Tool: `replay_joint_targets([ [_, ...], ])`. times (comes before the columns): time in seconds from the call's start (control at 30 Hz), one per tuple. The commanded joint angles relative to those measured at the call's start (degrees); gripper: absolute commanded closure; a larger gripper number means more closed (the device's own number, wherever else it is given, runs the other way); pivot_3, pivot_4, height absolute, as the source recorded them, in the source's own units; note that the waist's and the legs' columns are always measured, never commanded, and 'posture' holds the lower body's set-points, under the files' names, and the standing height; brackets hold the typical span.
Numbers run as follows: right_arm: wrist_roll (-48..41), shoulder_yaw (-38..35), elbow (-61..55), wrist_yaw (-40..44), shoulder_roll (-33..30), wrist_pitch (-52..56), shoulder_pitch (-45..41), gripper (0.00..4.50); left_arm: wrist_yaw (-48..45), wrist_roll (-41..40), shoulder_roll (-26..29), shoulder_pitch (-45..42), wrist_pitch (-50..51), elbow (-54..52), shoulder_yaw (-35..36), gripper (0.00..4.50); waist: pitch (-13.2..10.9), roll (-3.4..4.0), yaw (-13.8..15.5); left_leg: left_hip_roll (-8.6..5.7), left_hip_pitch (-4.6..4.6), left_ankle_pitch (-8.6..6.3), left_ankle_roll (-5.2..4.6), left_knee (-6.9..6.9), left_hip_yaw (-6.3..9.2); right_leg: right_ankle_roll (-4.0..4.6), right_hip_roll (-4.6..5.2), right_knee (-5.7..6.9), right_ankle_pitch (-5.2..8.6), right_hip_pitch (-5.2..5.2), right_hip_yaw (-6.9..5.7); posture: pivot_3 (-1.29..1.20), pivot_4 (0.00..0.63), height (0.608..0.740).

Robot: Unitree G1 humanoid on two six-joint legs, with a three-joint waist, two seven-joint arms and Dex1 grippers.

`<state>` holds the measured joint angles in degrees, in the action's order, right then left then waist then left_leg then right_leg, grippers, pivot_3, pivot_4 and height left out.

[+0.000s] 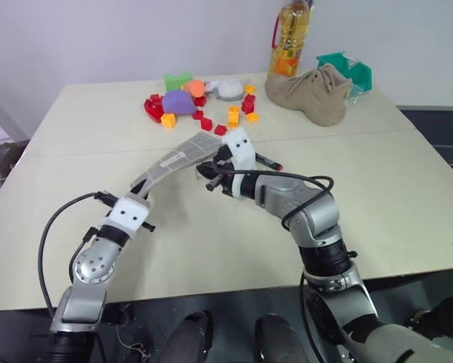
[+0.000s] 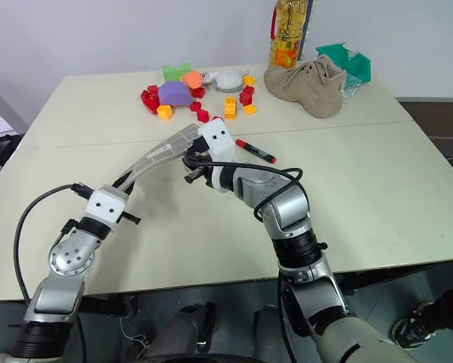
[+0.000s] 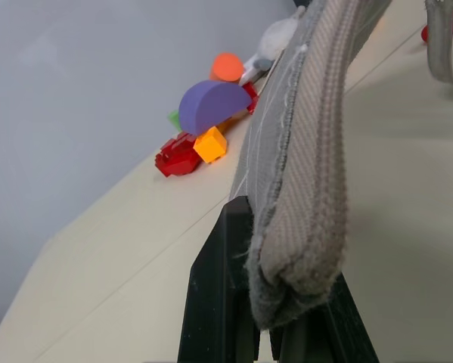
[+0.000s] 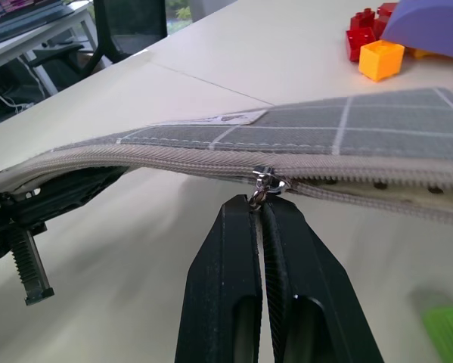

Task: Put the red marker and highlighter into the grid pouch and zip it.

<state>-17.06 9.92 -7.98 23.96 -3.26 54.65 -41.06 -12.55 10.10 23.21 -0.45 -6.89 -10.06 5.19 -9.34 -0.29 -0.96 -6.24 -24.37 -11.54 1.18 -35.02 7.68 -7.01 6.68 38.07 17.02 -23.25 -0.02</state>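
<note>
We've got the grid pouch (image 1: 184, 153) off the surface (image 1: 408, 197), stretched between both arms over its middle. Left end effector (image 3: 265, 302) is clamped on the pouch's near end seam. Right end effector (image 4: 262, 227) is pinched closed at the zipper pull (image 4: 265, 184), partway along the zipper; whether the tab is truly caught between the tips we can't tell.

Pouch is soft fabric, light, sags without tension, so we keep the left hold taut while the slider runs. The pull is small, likely slippery metal; grip the tab, not the teeth.

Red marker (image 2: 255, 150) lies on the surface just beyond the right end effector: light, rigid, will roll, so take it mid-barrel. A green shape (image 4: 449, 329) sits below the pouch, possibly the highlighter; can't confirm.
</note>
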Motion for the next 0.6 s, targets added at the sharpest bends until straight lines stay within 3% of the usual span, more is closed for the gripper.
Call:
replay_joint_targets([
  [0.03,-0.16,2.76,-1.14,1.46,0.08,-1.14,-1.94,4.46,0.53,0.41,0.06,-0.61,-1.52,-1.30,-0.23,4.50,0.00,0.00,-0.01,0.00,0.00,0.00,0.00,0.00,0.00,0.00,0.00,0.00,0.00,0.00,0.00,0.00,0.150,0.740],
  [0.6,0.16,13.74,-3.05,8.61,-0.71,-3.19,-3.93,4.46,-0.79,0.72,0.15,0.30,-2.59,-2.18,-2.73,4.50,0.00,0.00,-0.04,0.01,0.00,0.00,0.00,0.00,0.00,0.00,0.00,0.00,0.00,-0.09,0.00,0.00,0.150,0.740],
])
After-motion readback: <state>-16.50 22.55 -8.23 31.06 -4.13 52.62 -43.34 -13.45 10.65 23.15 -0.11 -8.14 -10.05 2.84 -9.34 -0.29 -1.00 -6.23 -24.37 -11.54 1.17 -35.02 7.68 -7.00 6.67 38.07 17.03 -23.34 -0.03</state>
